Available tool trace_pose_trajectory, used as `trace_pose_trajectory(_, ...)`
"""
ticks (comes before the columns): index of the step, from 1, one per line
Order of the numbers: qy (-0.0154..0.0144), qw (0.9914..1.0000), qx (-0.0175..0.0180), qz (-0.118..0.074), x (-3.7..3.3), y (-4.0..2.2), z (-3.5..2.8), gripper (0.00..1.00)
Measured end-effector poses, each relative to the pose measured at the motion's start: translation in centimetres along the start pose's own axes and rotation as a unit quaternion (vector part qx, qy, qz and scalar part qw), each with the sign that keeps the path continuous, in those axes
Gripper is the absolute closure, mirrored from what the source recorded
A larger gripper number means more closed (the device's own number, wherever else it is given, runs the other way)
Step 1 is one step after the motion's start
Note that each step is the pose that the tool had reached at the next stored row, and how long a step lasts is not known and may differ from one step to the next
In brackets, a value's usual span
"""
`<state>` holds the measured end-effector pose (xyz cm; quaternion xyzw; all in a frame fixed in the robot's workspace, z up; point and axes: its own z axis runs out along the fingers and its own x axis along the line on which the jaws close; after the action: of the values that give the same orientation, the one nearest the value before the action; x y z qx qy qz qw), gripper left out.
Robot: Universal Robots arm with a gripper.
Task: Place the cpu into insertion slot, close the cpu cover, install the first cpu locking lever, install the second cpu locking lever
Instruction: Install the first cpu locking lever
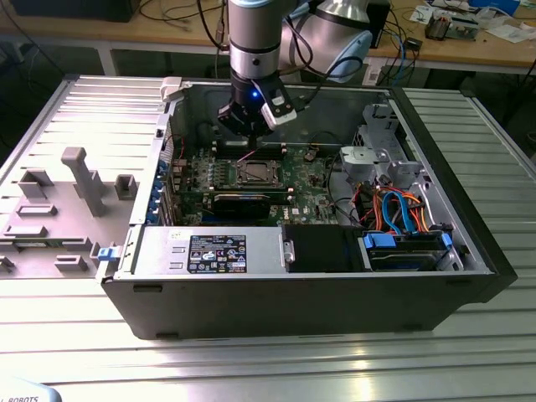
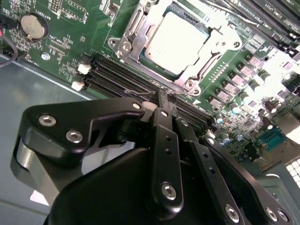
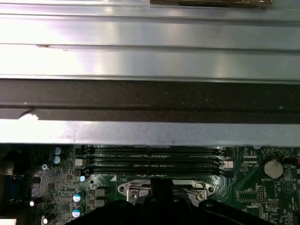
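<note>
Black fingers (image 2: 162,105) together, tips over the memory slots (image 2: 122,82) just beside the cpu (image 2: 176,42). Metal cover (image 2: 220,44) lies shut over it. Dark power-supply label (image 1: 216,253) illegible.

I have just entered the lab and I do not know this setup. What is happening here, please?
A robot arm works inside an open computer case. Its tool hangs low over the green motherboard, by the black memory slots. The cpu already sits on the board, with the cpu cover lying flat around it.
</note>
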<state>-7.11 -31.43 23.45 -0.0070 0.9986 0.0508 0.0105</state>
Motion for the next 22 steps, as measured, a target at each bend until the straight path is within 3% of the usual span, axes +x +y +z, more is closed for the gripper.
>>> trace_pose_trajectory(5, 0.0, 1.0, 0.0001, 0.0, -0.31, 0.13, 0.06, 0.89)
trace_pose_trajectory(6, -0.0001, 1.0, 0.0003, 0.0, -0.65, 0.22, 0.17, 0.89)
trace_pose_trajectory(7, 0.0, 1.0, 0.0005, 0.0, -1.45, 0.18, 0.71, 0.89)
trace_pose_trajectory(8, 0.0, 1.0, 0.0004, 0.0, -2.26, 0.05, 1.89, 0.89)
trace_pose_trajectory(9, 0.0002, 1.0, 0.0004, 0.0, -2.44, -0.03, 2.69, 0.89)
trace_pose_trajectory(10, 0.0002, 1.0, 0.0004, 0.0, -2.45, -0.05, 2.89, 0.89)
trace_pose_trajectory(22, 0.0001, 1.0, 0.0003, 0.0, -2.48, -0.05, 2.9, 0.89)
